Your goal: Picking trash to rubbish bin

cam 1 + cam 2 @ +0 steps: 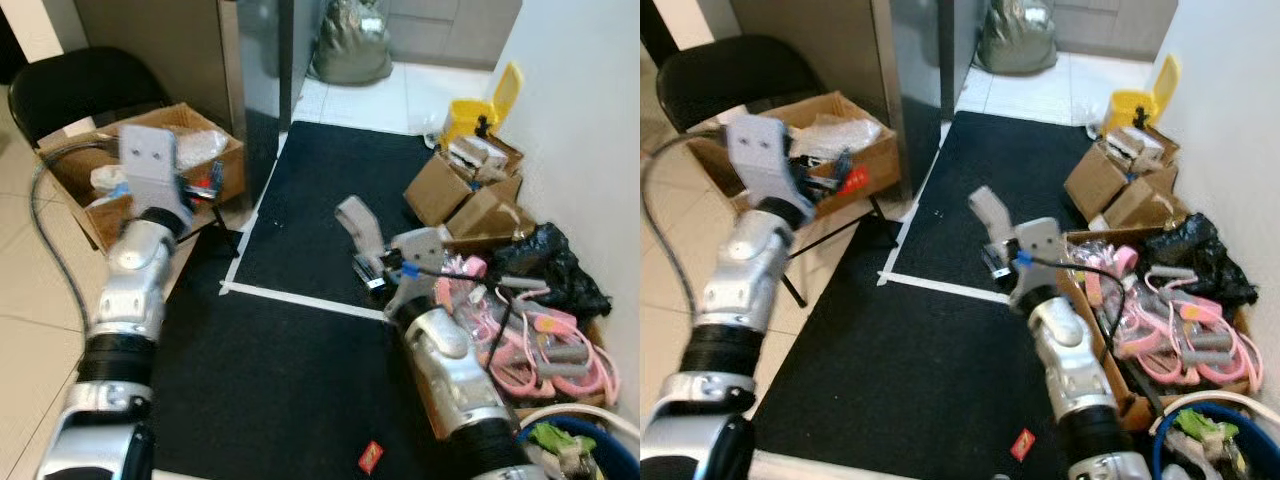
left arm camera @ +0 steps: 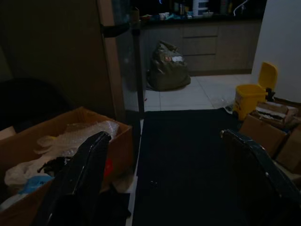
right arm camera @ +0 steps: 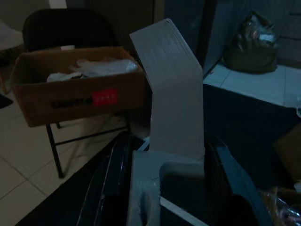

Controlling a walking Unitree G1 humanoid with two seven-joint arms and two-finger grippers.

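The right gripper (image 1: pixel 368 262) clamps a bent grey plastic piece (image 1: pixel 358 226) above the black mat (image 1: pixel 330 190); the left gripper (image 2: pixel 164 155), fingers spread wide, hangs beside the cardboard box (image 1: pixel 225 160).

- Even indoor light is filling the 2 head views, brightest on the white floor tiles (image 1: pixel 372 98) at the far end.
- Slight softness is blurring fine detail there.
- Both wrist views are showing dim, grainy and shadowed scenes.
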